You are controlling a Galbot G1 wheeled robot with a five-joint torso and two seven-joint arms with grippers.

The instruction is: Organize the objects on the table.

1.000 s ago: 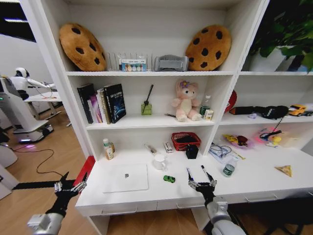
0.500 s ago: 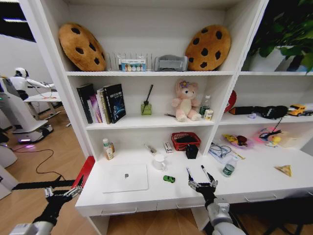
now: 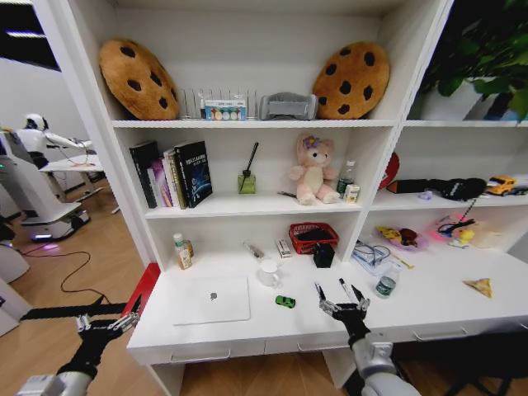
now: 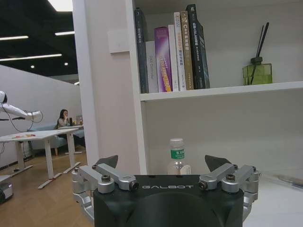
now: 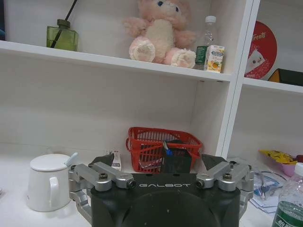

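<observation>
Hovering empty, both grippers gape wide: right gripper (image 3: pixel 344 299) over the table (image 3: pixel 429 309), left gripper (image 3: pixel 106 323) beside it.

White shelving unit (image 3: pixel 247 124) fills the frame centre, wood floor (image 3: pixel 99 264) lower left, another white table (image 3: pixel 70 165) far left, dark ceiling with strip lights (image 3: pixel 25 35) upper left.

A: Which markings are legible?

B: "GALBOT", in pale capitals, is printed on the black housing of the left hand (image 4: pixel 161 163) and again on the housing of the right hand (image 5: pixel 158 161).

A: Any others?

B: The book spines (image 4: pixel 171 47) and the bottle label (image 4: pixel 177 153) carry print, as does the carton (image 5: pixel 211 58) on the shelf; none of it can be read.
</observation>
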